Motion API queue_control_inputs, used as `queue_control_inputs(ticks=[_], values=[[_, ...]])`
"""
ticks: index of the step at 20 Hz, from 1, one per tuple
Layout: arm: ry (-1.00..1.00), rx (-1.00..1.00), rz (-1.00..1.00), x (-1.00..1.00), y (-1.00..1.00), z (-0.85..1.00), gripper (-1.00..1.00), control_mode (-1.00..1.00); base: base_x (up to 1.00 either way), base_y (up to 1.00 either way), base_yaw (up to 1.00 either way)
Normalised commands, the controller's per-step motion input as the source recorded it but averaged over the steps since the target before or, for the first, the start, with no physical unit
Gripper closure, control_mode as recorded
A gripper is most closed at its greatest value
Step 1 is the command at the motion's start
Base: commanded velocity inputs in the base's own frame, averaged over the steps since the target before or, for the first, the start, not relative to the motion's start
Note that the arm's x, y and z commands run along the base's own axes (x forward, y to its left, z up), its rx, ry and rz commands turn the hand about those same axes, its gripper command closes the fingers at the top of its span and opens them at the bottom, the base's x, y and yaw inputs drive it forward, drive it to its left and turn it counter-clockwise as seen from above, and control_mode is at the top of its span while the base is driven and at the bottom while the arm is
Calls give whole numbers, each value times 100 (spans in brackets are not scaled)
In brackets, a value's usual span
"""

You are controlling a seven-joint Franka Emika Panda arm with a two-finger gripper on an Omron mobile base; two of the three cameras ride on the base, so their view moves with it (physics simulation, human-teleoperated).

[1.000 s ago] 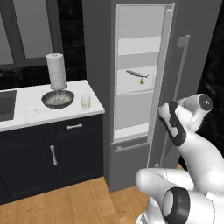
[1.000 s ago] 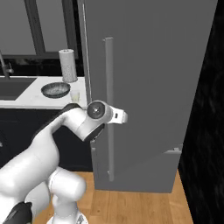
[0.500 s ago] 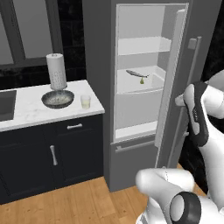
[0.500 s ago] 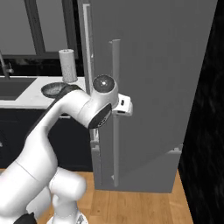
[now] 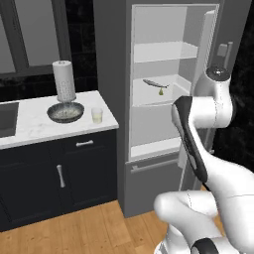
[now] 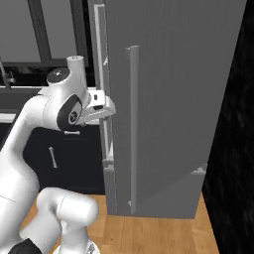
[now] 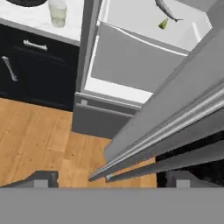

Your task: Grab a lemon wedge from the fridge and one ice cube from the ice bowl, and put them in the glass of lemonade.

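The fridge (image 5: 163, 124) stands with its door (image 6: 173, 99) swung wide, showing white shelves. On the middle shelf a tiny yellowish-green lemon wedge (image 5: 161, 92) (image 7: 163, 24) lies just under a slender grey fish (image 5: 155, 83). Left on the white counter sit the ice bowl (image 5: 65, 112) and, to its right, the glass of lemonade (image 5: 97, 115) (image 7: 57, 12). My gripper (image 7: 111, 178) (image 6: 110, 106) is open beside the door's outer face. The long bar handle (image 7: 153, 140) runs slantwise just ahead of the wide-apart fingertips, with nothing held.
A white paper-towel cylinder (image 5: 63, 81) stands behind the bowl. Dark navy cabinets with a drawer handle (image 7: 36, 44) sit under the counter (image 5: 30, 124). Wooden floor (image 7: 39, 140) lies below. The open door and my own arm (image 5: 198, 129) crowd the fridge's right side.
The fingers have spread and come off the door handle. The fridge door has swung wider, and my arm has swept back left.
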Motion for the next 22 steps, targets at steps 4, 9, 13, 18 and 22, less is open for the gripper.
queue_control_inputs(ticks=[4,9,13,18,22], values=[[26,-41,3,85,78,0,-100,-100,0,0,0],[32,-38,1,100,7,0,-100,-100,0,0,0],[41,-12,6,100,-50,0,-100,-100,0,0,0],[46,-2,1,74,-94,0,-100,-100,0,0,0],[13,0,-7,-78,-100,-24,-100,-100,0,0,0]])
